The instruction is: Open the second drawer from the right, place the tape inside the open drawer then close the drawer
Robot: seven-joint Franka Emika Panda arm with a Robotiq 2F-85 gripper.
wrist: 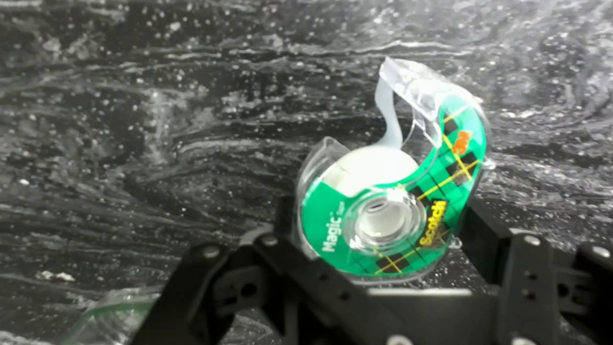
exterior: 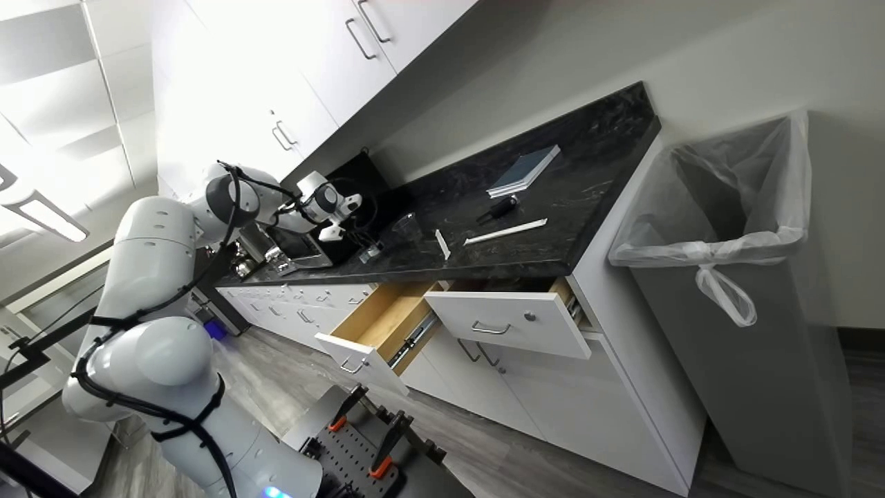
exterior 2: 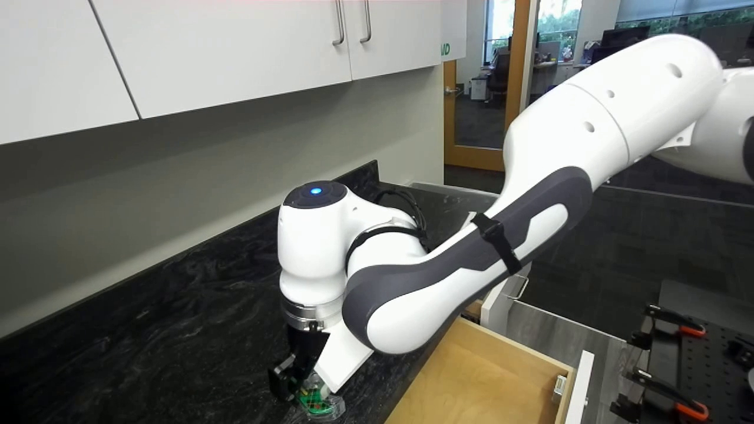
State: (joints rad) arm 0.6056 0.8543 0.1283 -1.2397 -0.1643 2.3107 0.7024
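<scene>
Presently: tape (wrist: 392, 172), clasped between the jaws.
At nine o'clock of the open drawer (exterior 2: 471, 383) in an exterior view; likely light, stiff, slick plastic; best held across its round body.

Drawer (exterior: 384, 325) gaping, room in from above, arm (exterior 2: 530, 206) slanting past a corner in an exterior view, end drawer (exterior: 508, 315) jutting out alongside, tape (wrist: 385, 194) plugging the gap between the fingers (wrist: 486, 239)
</scene>
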